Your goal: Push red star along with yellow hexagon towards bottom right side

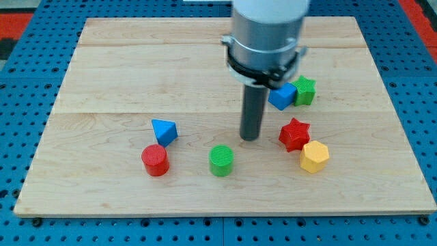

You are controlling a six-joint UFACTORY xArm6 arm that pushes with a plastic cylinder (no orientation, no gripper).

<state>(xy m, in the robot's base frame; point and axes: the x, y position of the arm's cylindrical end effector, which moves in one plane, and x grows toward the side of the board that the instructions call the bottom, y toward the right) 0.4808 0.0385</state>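
Observation:
The red star [294,134] lies right of the board's centre, toward the view's bottom. The yellow hexagon [314,156] touches it on its lower right side. My tip [250,139] rests on the board just left of the red star, with a small gap between them. The green cylinder [221,160] lies below and left of the tip.
A blue cube [282,96] and a green star [304,91] sit together above the red star, partly behind the arm. A blue triangle [164,130] and a red cylinder [156,160] lie at the left. The wooden board [102,68] ends below the blocks.

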